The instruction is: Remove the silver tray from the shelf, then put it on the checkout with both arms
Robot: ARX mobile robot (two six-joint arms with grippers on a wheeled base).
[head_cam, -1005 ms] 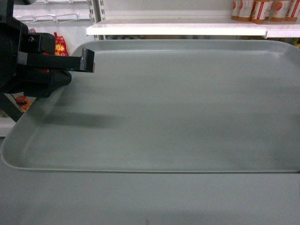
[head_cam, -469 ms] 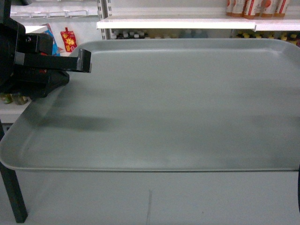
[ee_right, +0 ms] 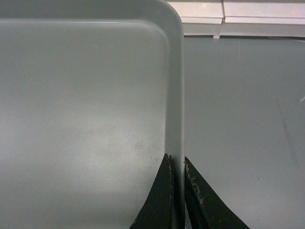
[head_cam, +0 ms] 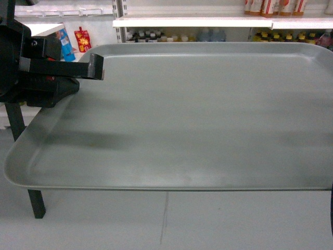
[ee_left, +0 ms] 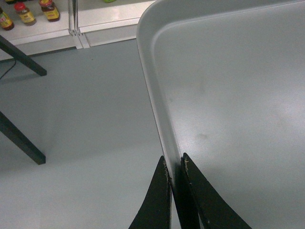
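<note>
The grey tray (head_cam: 208,114) fills the head view, held level above the floor (ee_left: 81,124), stocked shelf (head_cam: 192,22) boards at top. Left hand (ee_left: 174,167) pinches its left rim at lower centre; right hand (ee_right: 176,164) pinches the right rim.

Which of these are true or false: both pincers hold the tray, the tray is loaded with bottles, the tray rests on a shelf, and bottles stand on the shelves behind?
1. Both pincers grip the silver tray: true; the left pincer and the right pincer each clamp a side rim.
2. The tray carries bottles: false; it is bare.
3. The tray rests on a shelf: false; floor shows below it.
4. Bottles stand on shelves behind: true.
</note>
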